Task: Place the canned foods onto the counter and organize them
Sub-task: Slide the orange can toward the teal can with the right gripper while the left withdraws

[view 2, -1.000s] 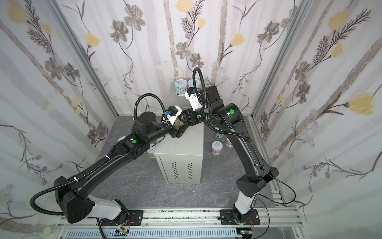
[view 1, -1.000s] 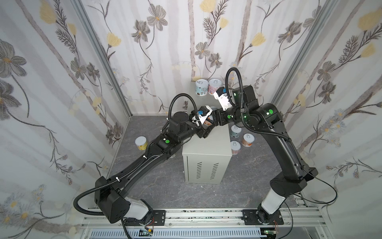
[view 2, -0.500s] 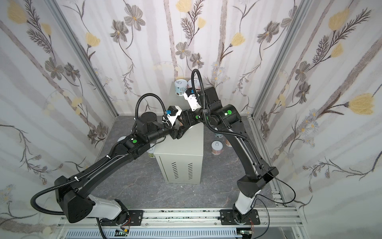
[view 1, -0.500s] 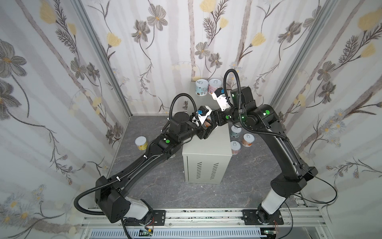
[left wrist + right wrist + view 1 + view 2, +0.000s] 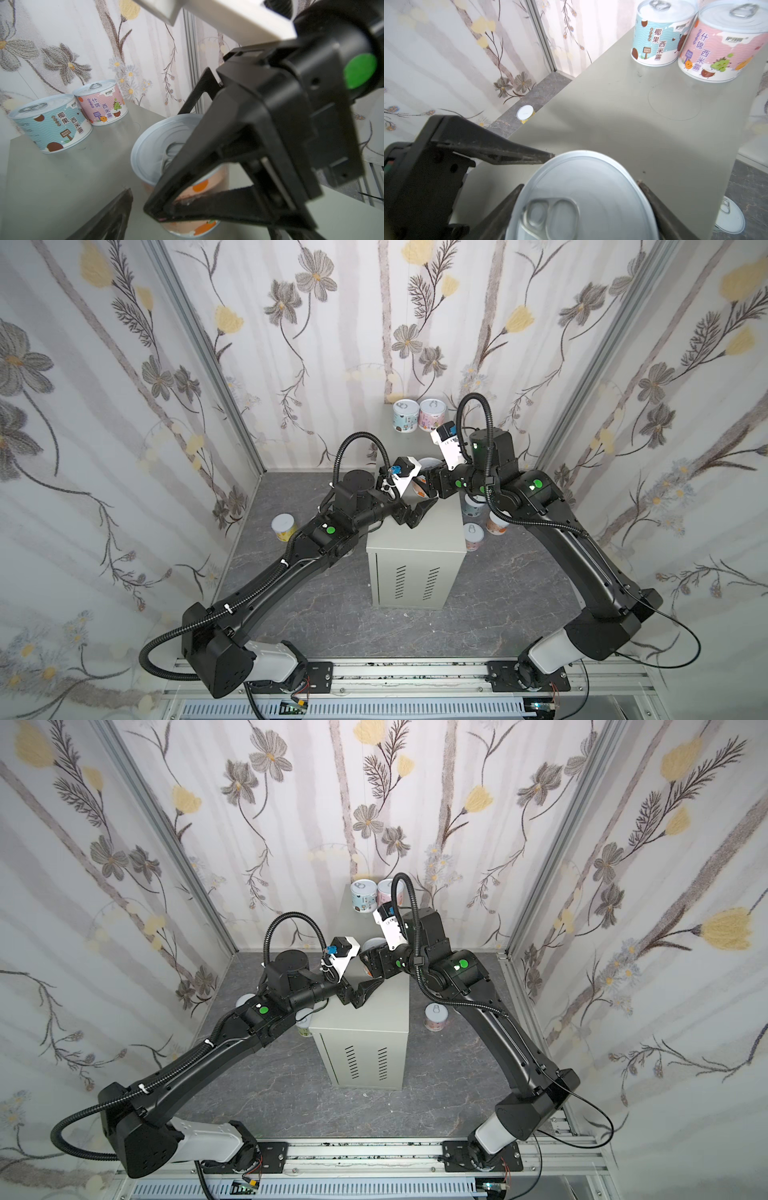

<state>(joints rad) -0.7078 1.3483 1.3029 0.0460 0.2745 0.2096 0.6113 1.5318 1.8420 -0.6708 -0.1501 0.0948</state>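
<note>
Left claw [image 5: 424, 513]: just opened wide, off orange can [image 5: 166, 145]
Right claw [image 5: 579, 185]: grips it alone
Meaning: handover looks done; tabletop [image 5: 612, 114] placement next

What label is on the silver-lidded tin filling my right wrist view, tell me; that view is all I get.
Observer: Peach with orange fruit; the left wrist view shows the side of that short round metal tin, clamped in the right gripper jaws.
Operator: Report the left gripper.
Observer: In a top view the left gripper has its jaws spread wide, beside the tin, not around it.
Operator: Count the tins on the floor by the right arm.
Observer: Three short pastel-labelled tins stand on the dark grey marbled floor, right of the tall pale grey-beige metal cabinet.
</note>
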